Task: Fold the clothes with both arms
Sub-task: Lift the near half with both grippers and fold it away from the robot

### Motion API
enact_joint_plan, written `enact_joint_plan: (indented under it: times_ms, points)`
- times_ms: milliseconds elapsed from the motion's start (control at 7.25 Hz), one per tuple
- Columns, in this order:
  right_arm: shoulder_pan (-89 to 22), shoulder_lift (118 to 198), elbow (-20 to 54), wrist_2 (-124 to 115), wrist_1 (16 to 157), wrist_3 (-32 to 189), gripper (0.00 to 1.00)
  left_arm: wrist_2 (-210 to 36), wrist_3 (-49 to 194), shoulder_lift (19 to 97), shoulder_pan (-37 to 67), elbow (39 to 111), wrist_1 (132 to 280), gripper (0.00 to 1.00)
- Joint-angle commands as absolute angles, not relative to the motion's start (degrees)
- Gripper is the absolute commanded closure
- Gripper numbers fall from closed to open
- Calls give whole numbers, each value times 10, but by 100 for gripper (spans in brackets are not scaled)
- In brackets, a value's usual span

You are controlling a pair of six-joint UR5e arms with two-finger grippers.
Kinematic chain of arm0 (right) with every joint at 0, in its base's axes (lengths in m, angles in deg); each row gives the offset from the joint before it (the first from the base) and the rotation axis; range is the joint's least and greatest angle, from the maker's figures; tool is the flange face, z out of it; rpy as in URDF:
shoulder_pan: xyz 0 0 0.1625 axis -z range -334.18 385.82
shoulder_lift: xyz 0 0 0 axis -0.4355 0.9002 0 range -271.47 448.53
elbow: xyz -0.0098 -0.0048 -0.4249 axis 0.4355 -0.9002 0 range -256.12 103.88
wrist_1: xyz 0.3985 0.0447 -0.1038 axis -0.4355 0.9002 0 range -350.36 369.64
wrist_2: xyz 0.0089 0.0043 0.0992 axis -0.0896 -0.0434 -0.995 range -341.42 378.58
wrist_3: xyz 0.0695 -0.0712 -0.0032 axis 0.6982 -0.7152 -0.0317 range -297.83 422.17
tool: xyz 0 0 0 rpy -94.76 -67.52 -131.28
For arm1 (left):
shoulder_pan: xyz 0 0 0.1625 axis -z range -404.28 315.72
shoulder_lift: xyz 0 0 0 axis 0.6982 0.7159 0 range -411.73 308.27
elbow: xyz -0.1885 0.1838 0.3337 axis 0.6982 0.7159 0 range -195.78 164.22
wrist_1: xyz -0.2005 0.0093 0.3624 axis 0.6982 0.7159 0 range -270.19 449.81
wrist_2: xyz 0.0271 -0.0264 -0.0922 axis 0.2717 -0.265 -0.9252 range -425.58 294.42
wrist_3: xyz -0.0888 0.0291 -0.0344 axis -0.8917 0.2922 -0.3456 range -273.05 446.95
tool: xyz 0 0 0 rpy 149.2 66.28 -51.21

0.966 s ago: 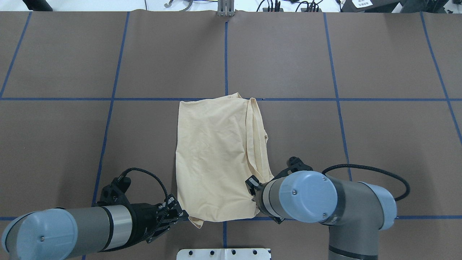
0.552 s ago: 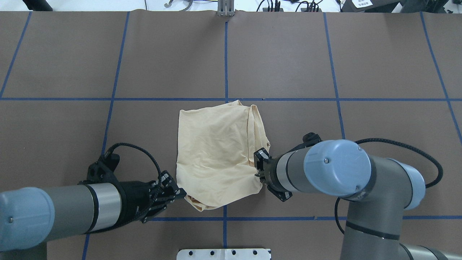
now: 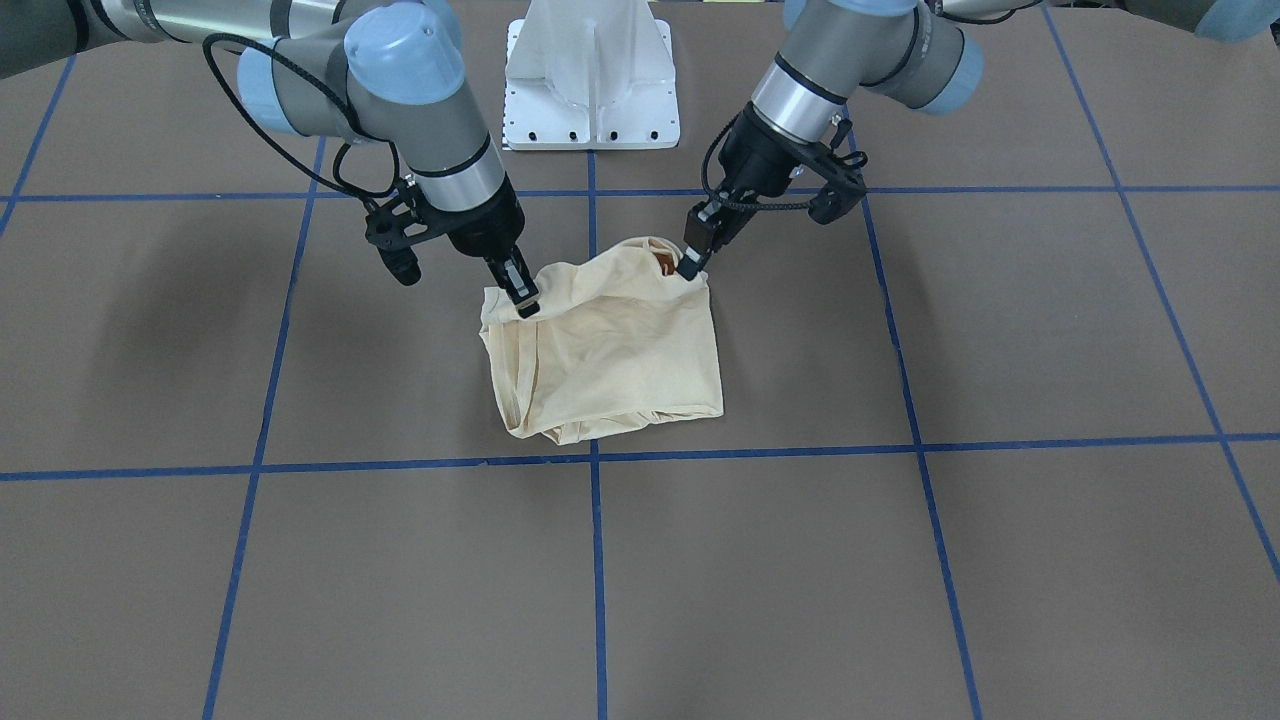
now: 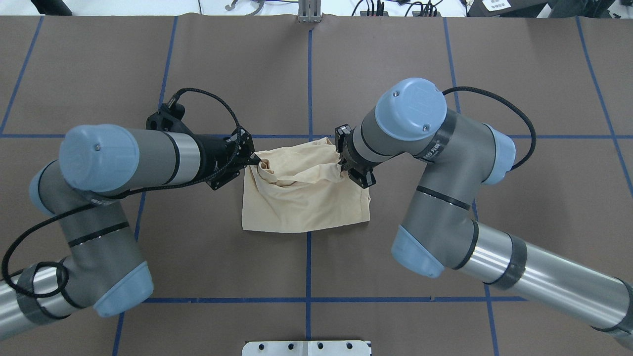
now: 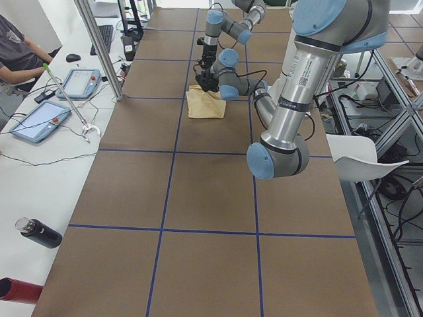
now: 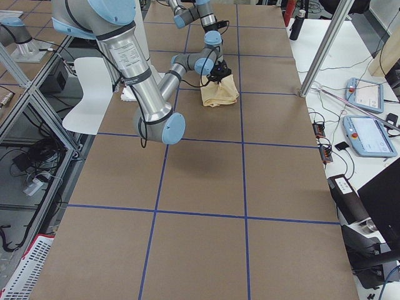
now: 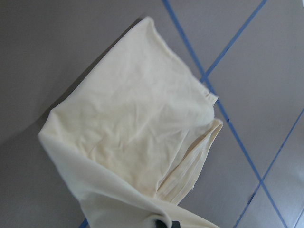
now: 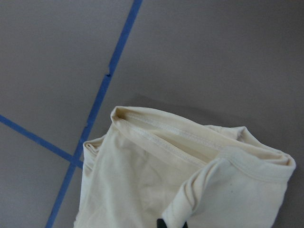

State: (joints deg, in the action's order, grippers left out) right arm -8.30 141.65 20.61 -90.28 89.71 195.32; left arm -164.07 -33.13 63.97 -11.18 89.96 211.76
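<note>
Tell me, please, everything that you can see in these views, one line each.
shirt: one, cream-yellow, table centre, two corners held up
table: one, brown with blue tape lines, under everything
base plate: one, white, robot-side table edge
tablets: two, blue-framed, side bench
bottle: one, black, side bench
person: one, dark top, at side bench
left hand: one, black, shut on shirt
right hand: one, black, shut on shirt
arms: two, grey, light-blue caps, flanking shirt

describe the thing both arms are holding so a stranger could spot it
On the brown table gridded with blue tape, look near the centre. A pale cream-yellow shirt lies there half folded, raised corners pinched by the left tool and right tool. It is the only cloth on the table.
</note>
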Motion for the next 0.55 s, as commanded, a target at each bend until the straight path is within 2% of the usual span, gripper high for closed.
enact_joint_plan:
  times_ms: [0,138,276,414]
  points:
    - [-106,1381,121,-927,884,1903,100,-1644,-308,680,-73,800,2149,100]
    - [-108,1370,74,-927,855,1876,100,-1642,-308,696,-63,731,2201,100]
    - [-119,1350,8,-928,801,1868,59,-1639,-305,707,-49,661,2262,100]
    - [-142,1299,-69,-939,790,1813,1,-1639,-267,711,-29,606,2314,40]
